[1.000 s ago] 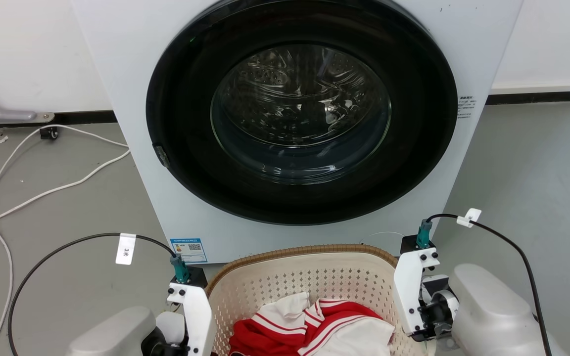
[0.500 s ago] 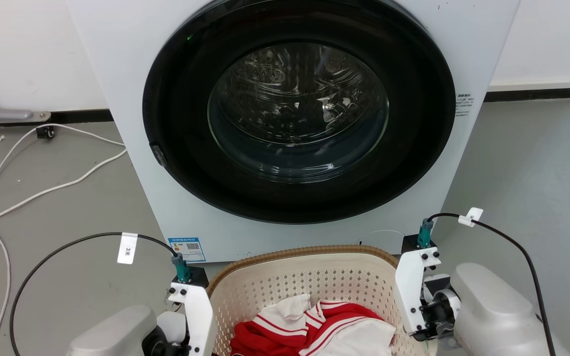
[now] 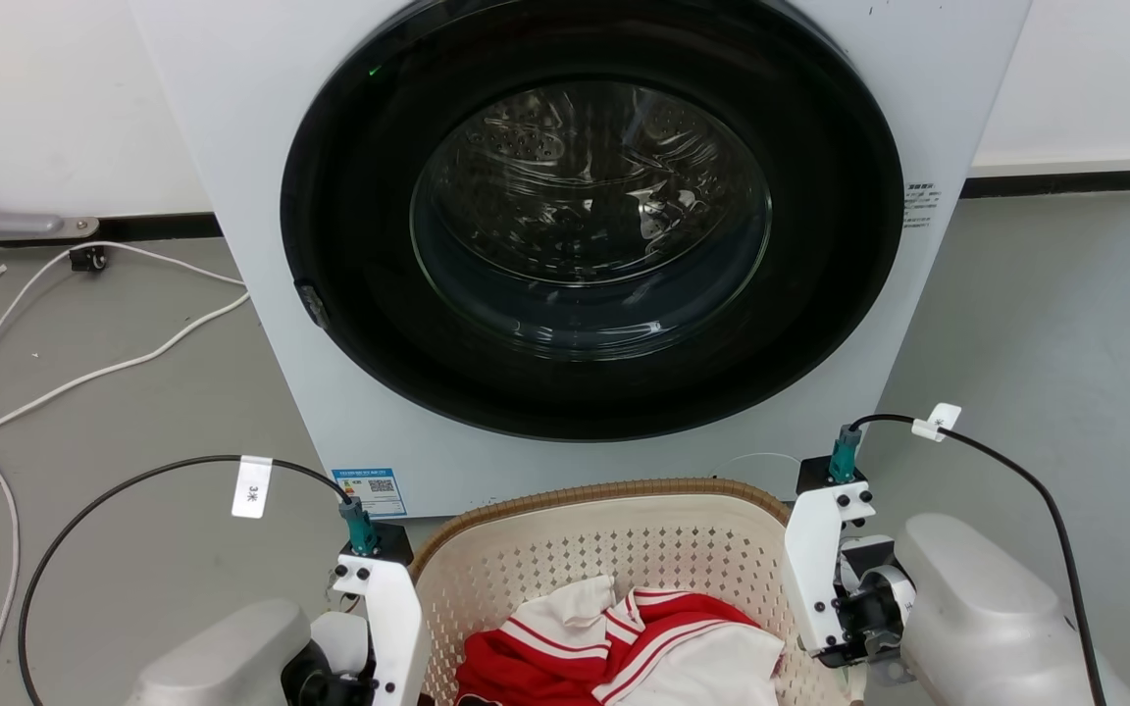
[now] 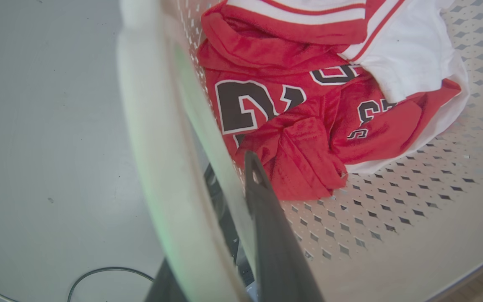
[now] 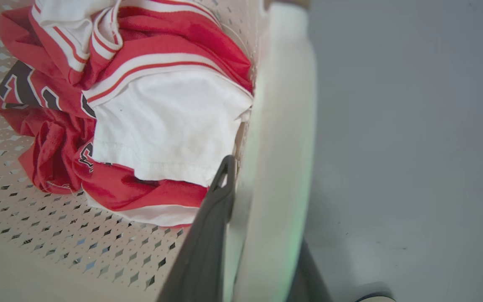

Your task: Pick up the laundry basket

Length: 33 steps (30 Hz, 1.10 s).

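Clamping the laundry basket (image 3: 614, 493) by its two white side handles, one gripper to each. On the left gripper (image 4: 231, 180), shows one dark finger (image 4: 275, 235) inside against the perforated wall and the other below the pale handle outside, pinching that side between them. Mirrors this on the right gripper (image 5: 258, 197): inner finger (image 5: 208, 235) flat along the wall, outer one under the handle, closed on it. Sits low in the middle of the head view, directly before the closed door of the washing machine (image 3: 585, 226), between the two wrists. Cannot tell whether touching the grey floor (image 3: 1065, 324) or just off it. Holds a crumpled red and white jersey (image 4: 292, 117) with dark numerals, heaped on the perforated bottom. Shows a white cable (image 3: 84, 378) looping over the floor, left of the machine.
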Tool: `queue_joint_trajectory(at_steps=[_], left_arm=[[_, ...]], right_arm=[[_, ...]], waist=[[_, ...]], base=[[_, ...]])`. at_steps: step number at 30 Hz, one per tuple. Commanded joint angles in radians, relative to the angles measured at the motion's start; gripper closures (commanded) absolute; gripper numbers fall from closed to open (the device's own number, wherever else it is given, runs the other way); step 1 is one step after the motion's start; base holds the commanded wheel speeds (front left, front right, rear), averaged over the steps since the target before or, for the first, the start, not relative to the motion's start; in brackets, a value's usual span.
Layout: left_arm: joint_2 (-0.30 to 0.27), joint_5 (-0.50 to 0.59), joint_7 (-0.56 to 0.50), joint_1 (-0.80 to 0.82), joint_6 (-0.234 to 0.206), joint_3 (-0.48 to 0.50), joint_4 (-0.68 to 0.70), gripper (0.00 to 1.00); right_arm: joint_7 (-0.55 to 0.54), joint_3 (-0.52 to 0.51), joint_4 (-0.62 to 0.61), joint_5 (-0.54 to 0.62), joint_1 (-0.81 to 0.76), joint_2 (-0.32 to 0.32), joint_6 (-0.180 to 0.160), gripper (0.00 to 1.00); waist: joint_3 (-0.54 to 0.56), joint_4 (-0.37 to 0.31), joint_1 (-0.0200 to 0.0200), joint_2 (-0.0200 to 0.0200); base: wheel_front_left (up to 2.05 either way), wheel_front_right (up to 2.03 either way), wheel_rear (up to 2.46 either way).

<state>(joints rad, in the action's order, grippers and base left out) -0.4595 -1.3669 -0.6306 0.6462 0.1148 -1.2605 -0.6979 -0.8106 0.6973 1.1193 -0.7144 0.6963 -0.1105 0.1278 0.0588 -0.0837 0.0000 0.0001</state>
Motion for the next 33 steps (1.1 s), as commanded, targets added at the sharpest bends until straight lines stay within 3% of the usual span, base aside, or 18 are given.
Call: queue_joint_trajectory(at_steps=[1,33], left_arm=[[0.028,-0.004,-0.001,0.019,0.028,-0.009,0.022,1.00],[0.031,-0.004,0.025,0.027,0.028,-0.016,0.010,1.00]], right_arm=[[0.015,0.001,-0.008,-0.014,0.017,0.010,0.005,1.00],[0.037,0.053,0.021,-0.074,0.029,0.009,0.005,1.00]], waist=[[-0.001,0.000,0.0000,-0.0001],[-0.003,0.004,0.0000,-0.0001]], base=[[0.00,0.00,0.00],[0.00,0.00,0.00]])
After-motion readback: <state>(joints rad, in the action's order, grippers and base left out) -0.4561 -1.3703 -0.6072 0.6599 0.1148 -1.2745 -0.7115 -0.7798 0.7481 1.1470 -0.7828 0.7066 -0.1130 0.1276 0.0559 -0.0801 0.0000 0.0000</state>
